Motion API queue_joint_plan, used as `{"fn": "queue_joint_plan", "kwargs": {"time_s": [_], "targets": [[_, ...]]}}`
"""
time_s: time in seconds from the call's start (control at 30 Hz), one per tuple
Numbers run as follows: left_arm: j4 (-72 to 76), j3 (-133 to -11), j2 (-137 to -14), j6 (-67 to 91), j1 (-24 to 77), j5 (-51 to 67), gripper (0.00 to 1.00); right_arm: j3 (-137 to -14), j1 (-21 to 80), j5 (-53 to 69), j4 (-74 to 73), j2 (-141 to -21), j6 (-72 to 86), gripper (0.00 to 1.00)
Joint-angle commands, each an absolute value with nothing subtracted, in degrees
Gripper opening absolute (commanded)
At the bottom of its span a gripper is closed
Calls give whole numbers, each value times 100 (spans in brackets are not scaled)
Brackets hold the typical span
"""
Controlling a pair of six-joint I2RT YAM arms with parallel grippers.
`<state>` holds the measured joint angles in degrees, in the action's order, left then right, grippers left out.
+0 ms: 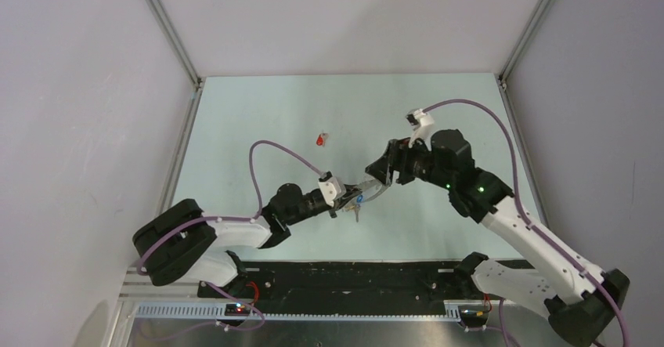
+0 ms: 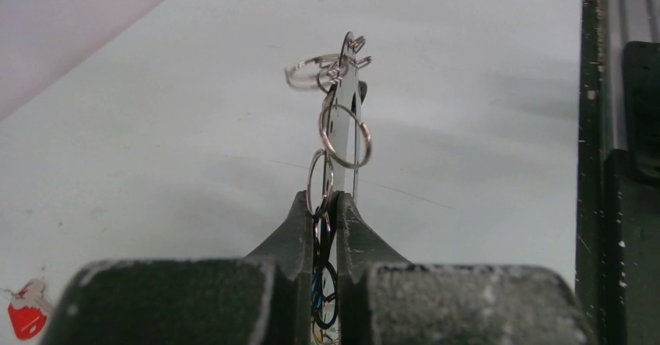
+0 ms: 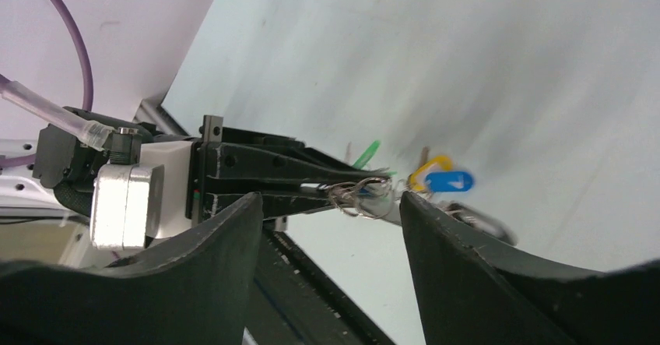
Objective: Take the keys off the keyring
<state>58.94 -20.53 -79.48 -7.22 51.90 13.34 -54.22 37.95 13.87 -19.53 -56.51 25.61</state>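
Top external view, left to right: one red key (image 1: 321, 139) lies loose on the table (image 1: 438, 112), the left gripper (image 1: 350, 199) is pinched tight on the keyring (image 1: 376, 190), holding it up off the surface, and the right gripper (image 1: 384, 176) sits spread wide around its far end. Looks like mid-removal to me, and the next move probably needs those right fingers to close on just one tiny key, maybe the one with the blue tag (image 3: 451, 181), not the whole bunch. Pale green tabletop, plain white walls (image 1: 78, 88) all round.
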Motion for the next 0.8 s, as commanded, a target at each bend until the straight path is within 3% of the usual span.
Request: {"fn": "queue_joint_plan", "kwargs": {"time_s": [0.0,0.33,0.77], "targets": [[6273,-2013,-7575,-977,5180,1962,0,-5477,3628,878,-2141,-5018,1757,71],[6290,-2019,-7196,-392,4947,2541,0,-4288,3545,882,-1630,-3817,753,69],[5927,-3029,-7409,4210,3736,3810,0,-3788,3462,979,-1122,-3586,526,65]]}}
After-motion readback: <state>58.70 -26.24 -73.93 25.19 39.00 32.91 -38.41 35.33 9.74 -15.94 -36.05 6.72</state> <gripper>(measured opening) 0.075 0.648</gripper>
